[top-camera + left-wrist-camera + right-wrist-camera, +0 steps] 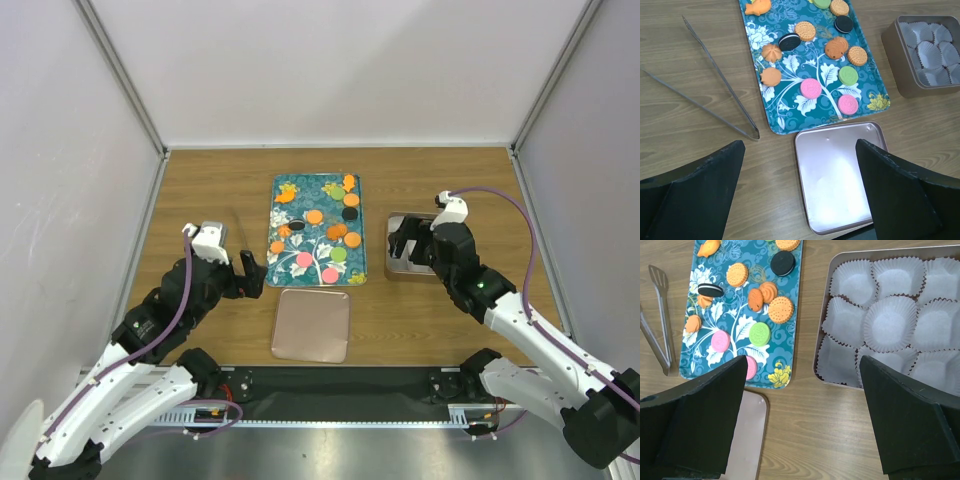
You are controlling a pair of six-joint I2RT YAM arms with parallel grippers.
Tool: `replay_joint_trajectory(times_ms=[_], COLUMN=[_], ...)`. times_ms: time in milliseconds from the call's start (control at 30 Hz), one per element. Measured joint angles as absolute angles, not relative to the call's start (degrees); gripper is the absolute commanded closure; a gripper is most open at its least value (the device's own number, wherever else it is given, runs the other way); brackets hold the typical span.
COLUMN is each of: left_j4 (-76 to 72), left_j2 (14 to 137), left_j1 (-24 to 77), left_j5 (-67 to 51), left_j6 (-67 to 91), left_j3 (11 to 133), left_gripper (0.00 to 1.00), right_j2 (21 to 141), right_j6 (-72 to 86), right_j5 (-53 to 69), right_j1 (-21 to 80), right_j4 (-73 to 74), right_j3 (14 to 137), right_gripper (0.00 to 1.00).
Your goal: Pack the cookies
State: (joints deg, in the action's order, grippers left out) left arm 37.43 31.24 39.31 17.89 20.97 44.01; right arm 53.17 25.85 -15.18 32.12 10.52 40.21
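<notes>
Your cookies [314,216] lie scattered on the teal tray [867,85] at mid-desk. The left gripper [252,272] and right gripper [410,245] both hang open, holding nothing. Tongs [720,75] lie left of the tray, the lid [835,175] just near it, and the cup-lined tin [895,62] to its right.

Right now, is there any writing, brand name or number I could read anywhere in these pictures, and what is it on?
No readable text in any view.
Cookies: embossed patterns only, too fine to read as letters.
Teal tray: printed flowers and leaves, no words.
Tin lid, paper cups, tongs: plain.
Small coloured patches near the arm bases, top view: too small to read.
</notes>
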Motion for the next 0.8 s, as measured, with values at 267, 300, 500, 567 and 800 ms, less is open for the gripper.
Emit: replay_joint_trajectory(times_ms=[267, 300, 500, 567, 800], left_j4=[37.69, 37.87, 39.88, 39.90, 36.84], left_j2=[32.84, 33.47, 40.56, 43.99, 57.71], left_j1=[39.24, 39.22, 35.33, 30.30, 12.10], left_j5=[21.08, 21.85, 24.84, 24.05, 19.14], left_j6=[22.55, 23.09, 26.33, 26.63, 26.81], left_j3=[44.01, 44.03, 46.06, 47.42, 50.43], left_gripper=[0.00, 0.00, 0.00, 0.00, 0.10], right_j2=[54.70, 55.11, 58.83, 60.38, 64.75], right_j6=[24.53, 24.34, 23.64, 23.59, 23.62], right_j5=[-13.43, -13.02, -10.17, -8.99, -4.16], right_j1=[32.12, 32.10, 31.38, 31.11, 30.63], right_j4=[11.97, 12.10, 12.19, 12.19, 12.01], right_j3=[42.81, 43.38, 45.32, 45.63, 46.41], right_gripper=[0.00, 0.00, 0.00, 0.00, 0.00])
